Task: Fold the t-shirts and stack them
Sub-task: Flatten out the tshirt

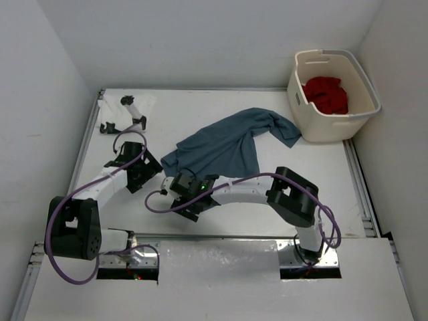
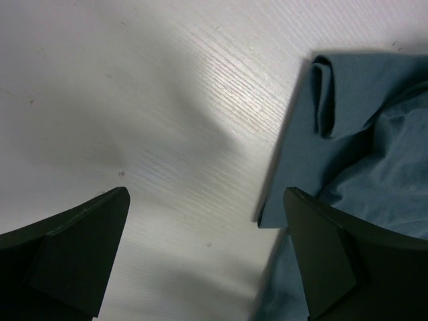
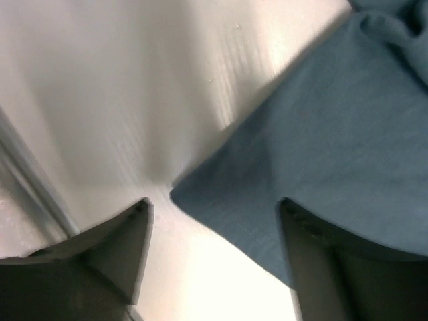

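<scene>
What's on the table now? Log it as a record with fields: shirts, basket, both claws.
blue-grey t-shirt: crumpled, unfolded, middle of the table
red t-shirt: bunched inside the laundry basket
laundry basket: cream, far right corner
left claw: open, over bare table at the blue-grey shirt's edge
right claw: open, a corner of the same shirt between its fingers
folded shirts: one, white, far-left corner

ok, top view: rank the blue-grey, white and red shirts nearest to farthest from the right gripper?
1. blue-grey shirt, mid-table, its corner at the right gripper
2. white shirt, far-left corner
3. red shirt, in the basket, far right
</scene>
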You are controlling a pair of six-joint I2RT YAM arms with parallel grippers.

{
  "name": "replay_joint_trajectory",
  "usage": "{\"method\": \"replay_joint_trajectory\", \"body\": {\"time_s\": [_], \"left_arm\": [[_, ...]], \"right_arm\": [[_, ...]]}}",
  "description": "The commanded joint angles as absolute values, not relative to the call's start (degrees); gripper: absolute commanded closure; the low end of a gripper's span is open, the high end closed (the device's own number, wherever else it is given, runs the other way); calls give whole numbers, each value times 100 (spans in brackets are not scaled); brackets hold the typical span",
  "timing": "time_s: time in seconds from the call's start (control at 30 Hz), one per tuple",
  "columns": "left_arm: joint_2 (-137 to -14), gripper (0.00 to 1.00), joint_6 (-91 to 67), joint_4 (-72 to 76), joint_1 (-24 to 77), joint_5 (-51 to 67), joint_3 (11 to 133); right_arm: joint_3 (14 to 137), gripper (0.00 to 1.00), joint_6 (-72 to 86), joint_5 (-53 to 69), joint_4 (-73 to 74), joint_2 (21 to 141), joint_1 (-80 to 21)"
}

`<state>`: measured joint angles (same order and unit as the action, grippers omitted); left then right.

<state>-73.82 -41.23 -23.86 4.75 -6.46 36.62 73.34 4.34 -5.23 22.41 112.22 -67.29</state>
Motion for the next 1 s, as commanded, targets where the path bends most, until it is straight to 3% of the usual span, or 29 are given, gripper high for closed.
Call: {"method": "replay_joint_trajectory", "body": {"time_s": [0.0, 0.07, 0.27, 0.4, 0.43, 0.57, 0.8, 0.93, 0.97], "left_arm": [[-7233, 0, -4201, -2162, 396, -729, 3612], [-7242, 0, -4192, -2162, 387, -721, 3630], [-7251, 0, -4157, -2162, 387, -677, 3674], [-7242, 0, -4122, -2136, 387, -607, 3665], [-7242, 0, -4105, -2110, 387, -554, 3648], [-7251, 0, -3744, -1776, 430, 210, 3551], [-7417, 1, -3796, -1477, 1203, 141, 3542], [-7795, 19, -3937, -1336, 1327, 158, 3577], [-7857, 19, -3946, -1310, 1345, 158, 3577]], "right_arm": [[7401, 31, 483, -649, 2092, 11417, -6706], [7374, 40, 466, -738, 2109, 11452, -6706], [6996, 49, 615, -659, 1881, 11399, -6522], [6935, 67, 580, -291, 1732, 11470, -6399], [6926, 80, 597, -212, 1723, 11444, -6372], [6734, 100, 834, -63, 1548, 10962, -6154], [6170, 100, 1609, 99, 1107, 9599, -5204], [6196, 100, 1634, -211, 1326, 9159, -4844], [6266, 100, 1652, -254, 1449, 9115, -4695]]}}
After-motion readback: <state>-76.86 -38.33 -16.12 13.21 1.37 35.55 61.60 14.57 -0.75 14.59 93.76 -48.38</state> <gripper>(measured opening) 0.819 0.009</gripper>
